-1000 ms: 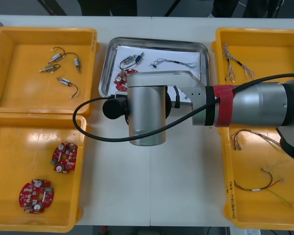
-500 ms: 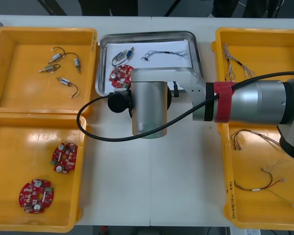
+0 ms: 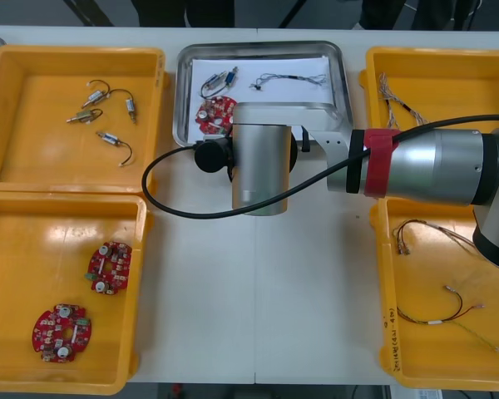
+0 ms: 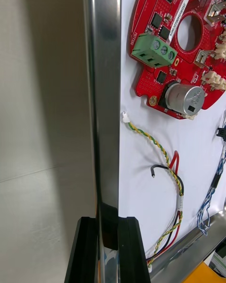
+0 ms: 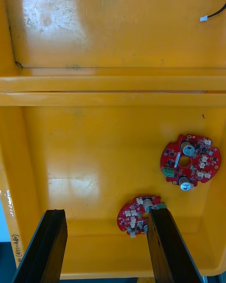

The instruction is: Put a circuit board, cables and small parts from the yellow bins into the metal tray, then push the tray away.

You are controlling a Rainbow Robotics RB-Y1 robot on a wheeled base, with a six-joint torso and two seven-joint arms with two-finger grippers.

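With every item seemingly aboard, the right gripper (image 4: 109, 226) clamps the near rim of the shiny rectangular metal tray (image 3: 346, 91). Its black fingers are narrowed to the rim's thickness, one outside over the light table (image 3: 258, 316) and one inside over the white lining. The tray stands between the two far yellow plastic bins, its far rim close to the table's far edge. Inside lie a round red circuit board (image 3: 214, 115), a thin pale cable (image 3: 291, 81) and a small metal part (image 3: 219, 83). The right wrist view also shows a twisted green and yellow cable (image 4: 162, 153) beside the board.

The whole tray lies beyond the right gripper, away from the robot, with its long side running across the table and the gripped rim passing straight between the fingers. A push directly forward would therefore act square on that long side. Little table appears to remain ahead, so the task looks nearly done.

The left gripper (image 5: 106, 217) hovers, fingers wide apart and empty, over the near left yellow bin (image 3: 141, 274), where two more red circuit boards (image 3: 109, 268) rest. It is well apart from the tray, so the right arm is plainly the nearer one.
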